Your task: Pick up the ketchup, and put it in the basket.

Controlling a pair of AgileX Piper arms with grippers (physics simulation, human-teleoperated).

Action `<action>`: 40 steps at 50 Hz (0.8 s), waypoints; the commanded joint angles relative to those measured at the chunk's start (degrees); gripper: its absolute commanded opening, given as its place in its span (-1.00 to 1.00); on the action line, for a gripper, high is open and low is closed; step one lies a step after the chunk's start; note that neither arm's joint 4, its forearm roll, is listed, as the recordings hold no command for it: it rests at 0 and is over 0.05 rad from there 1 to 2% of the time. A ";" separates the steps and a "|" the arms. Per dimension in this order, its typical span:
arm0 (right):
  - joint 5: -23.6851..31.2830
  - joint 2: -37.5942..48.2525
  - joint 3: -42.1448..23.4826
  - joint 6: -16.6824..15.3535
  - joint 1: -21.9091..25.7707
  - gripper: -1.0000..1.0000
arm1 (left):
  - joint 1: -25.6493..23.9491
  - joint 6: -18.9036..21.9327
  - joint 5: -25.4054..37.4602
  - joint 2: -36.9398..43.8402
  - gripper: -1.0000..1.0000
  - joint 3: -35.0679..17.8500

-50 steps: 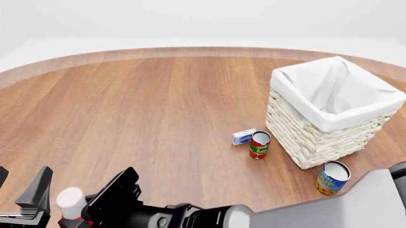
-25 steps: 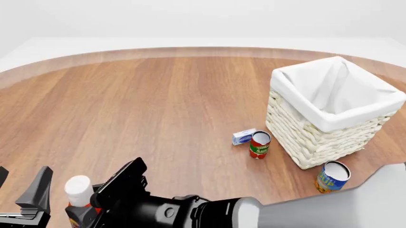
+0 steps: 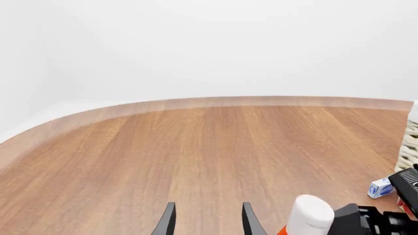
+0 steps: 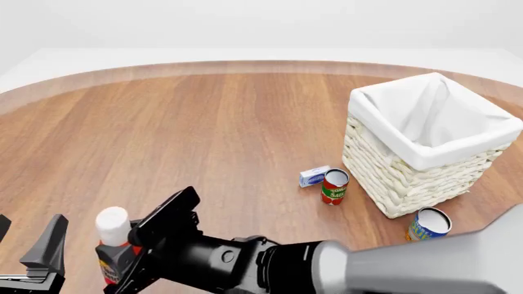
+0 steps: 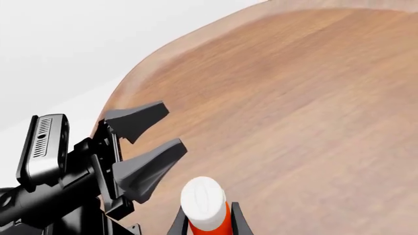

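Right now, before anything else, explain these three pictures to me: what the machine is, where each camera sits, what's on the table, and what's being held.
This is a simulated pair of robot arms at a round wooden table. One picture comes from a fixed camera behind the arms; the other two come from small cameras on each arm's wrist. The right gripper has reached across to the table's near left and is closed on the ketchup, a red bottle with a white cap. The left gripper is open and holds nothing. On the right stands the basket, lined with white cloth. Near it are a red-and-green can, a small blue-and-white box and a blue-and-yellow can.
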 commanded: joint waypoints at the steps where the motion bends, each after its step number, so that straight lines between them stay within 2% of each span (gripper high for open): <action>1: -0.16 -1.25 0.01 0.92 -1.63 -1.00 | 0.00 0.00 0.00 0.00 1.00 0.00; 40: -0.13 -6.58 0.43 1.01 -8.55 -1.00 | 0.00 0.00 0.00 0.00 1.00 0.00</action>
